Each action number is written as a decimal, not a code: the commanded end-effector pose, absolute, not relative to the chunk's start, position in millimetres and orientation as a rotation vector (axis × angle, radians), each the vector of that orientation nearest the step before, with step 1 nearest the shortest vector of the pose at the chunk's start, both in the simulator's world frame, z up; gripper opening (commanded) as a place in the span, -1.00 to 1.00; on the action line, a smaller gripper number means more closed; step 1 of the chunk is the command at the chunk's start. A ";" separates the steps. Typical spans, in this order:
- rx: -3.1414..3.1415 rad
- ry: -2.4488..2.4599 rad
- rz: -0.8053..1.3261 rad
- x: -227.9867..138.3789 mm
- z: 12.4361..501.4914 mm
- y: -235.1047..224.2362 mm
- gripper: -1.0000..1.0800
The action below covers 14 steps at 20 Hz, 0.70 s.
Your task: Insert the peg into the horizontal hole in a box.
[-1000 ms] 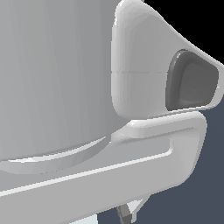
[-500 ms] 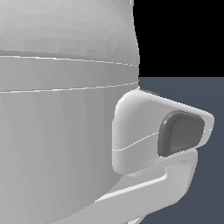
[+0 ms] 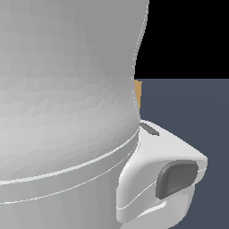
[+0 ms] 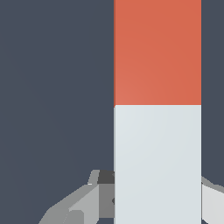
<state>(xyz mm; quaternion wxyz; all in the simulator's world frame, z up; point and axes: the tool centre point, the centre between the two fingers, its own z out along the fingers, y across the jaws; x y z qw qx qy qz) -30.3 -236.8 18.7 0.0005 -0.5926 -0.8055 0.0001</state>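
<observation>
In the wrist view the peg (image 4: 157, 109) spans the frame from top to bottom, its orange-red half farther from my hand and its white half nearer. My gripper (image 4: 154, 178) is open and straddles the white half, with one grey finger (image 4: 98, 192) at one long side and the other at the opposite side. I cannot tell whether the pads touch the peg. In the exterior view only a thin tan sliver of the box (image 3: 138, 94) shows behind my arm. The hole is hidden. The peg and my fingers are hidden in that view.
My arm's white body (image 3: 67, 112) and its hand housing (image 3: 165, 179) cover most of the exterior view. The dark blue-grey floor (image 3: 192, 116) shows at the exterior view's right and all around the peg in the wrist view.
In the exterior view my hand housing has sunk steadily lower in the picture. More of the arm's upper body has come into view, and the tan sliver of the box now shows.
</observation>
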 end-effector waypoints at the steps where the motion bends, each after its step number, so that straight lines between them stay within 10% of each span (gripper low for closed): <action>1: -1.862 -2.531 0.000 -29.9 18.6 -237.1 -1.00; 14: -1.870 -2.524 0.000 -30.0 20.8 -229.6 -1.00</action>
